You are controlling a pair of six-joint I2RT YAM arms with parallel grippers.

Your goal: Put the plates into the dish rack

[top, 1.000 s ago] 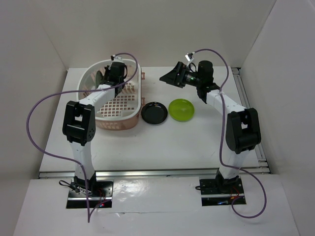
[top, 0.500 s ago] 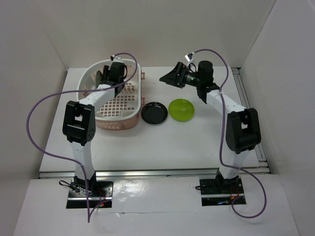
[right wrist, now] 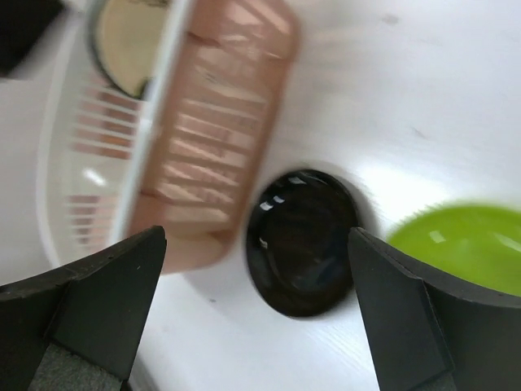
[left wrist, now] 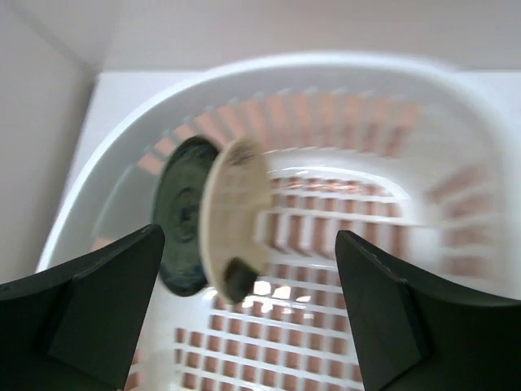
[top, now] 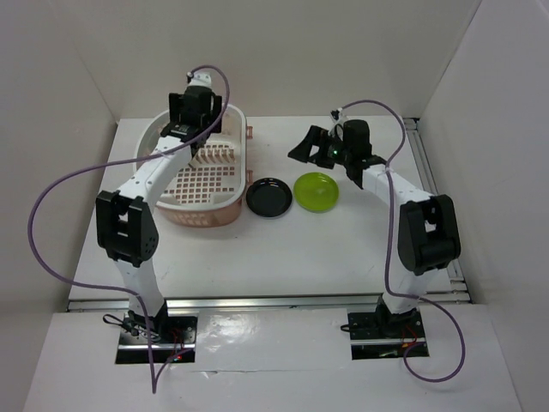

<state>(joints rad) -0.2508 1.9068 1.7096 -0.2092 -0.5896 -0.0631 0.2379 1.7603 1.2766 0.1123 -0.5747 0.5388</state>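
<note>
In the left wrist view a cream-beige plate [left wrist: 234, 208] stands on edge inside the pale pink dish rack [left wrist: 350, 204]. A dark green plate [left wrist: 181, 216] stands just behind it. My left gripper [left wrist: 248, 236] hangs open above them and touches neither; from above, my left gripper [top: 194, 112] is over the far end of the dish rack [top: 206, 193]. A glossy black plate [top: 268, 198] and a lime green plate [top: 316, 190] lie flat on the table right of the rack. My right gripper [right wrist: 256, 236] is open in the air above the black plate [right wrist: 305, 240], with the green plate [right wrist: 464, 244] to its right.
White walls close in the table on the left, back and right. A metal rail [top: 420, 159] runs along the right edge. Purple cables loop off both arms. The rack's near rim [right wrist: 207, 138] lies close beside the black plate.
My left gripper opened, let go of the cream-beige plate and rose above the rack's far end. My right gripper dropped and tilted down toward the black plate.
</note>
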